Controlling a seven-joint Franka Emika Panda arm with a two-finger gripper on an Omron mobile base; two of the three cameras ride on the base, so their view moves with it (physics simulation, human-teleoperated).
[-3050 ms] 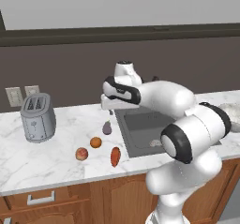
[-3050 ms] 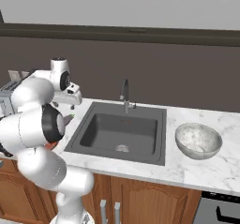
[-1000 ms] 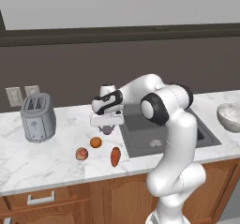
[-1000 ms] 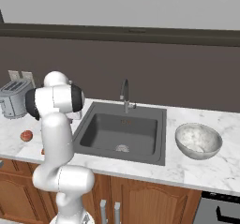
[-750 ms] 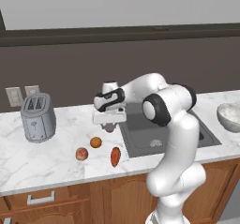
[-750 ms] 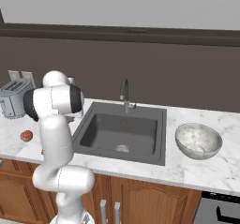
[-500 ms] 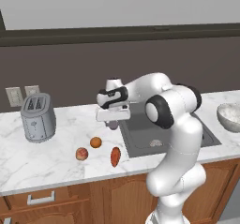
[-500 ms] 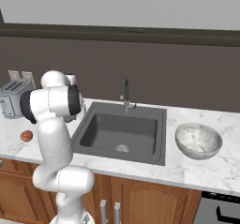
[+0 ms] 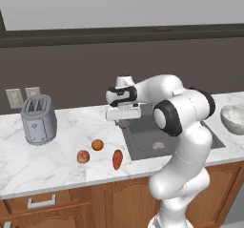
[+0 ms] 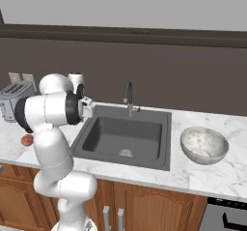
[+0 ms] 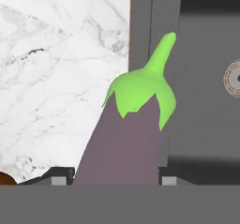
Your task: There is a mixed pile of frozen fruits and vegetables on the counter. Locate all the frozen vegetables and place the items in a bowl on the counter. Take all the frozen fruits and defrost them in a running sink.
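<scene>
My gripper [image 9: 122,120] hangs over the left rim of the sink [image 9: 164,137], shut on the dark purple eggplant [image 11: 125,149]. The eggplant's green cap points away from the hand, out over the seam between counter [image 11: 56,78] and basin [image 11: 206,92]. In the left base view the eggplant [image 9: 123,124] shows as a dark stub under the hand. On the counter [image 9: 57,158] left of the sink lie the round orange [image 9: 97,145], the reddish apple [image 9: 83,156] and the orange-red root [image 9: 117,159]. The pale bowl [image 10: 203,144] stands right of the sink [image 10: 125,136].
A silver toaster [image 9: 38,119] stands at the counter's left, below wall outlets [image 9: 23,96]. The curved faucet [image 10: 128,97] rises behind the basin, whose drain [image 10: 126,152] is on the bottom. Dark backsplash runs behind. The apple [image 10: 27,139] peeks out left of my arm.
The gripper has carried the eggplant up off the counter and to the right, from beside the pile to the sink's left rim. The fruits and the root have stayed put.
</scene>
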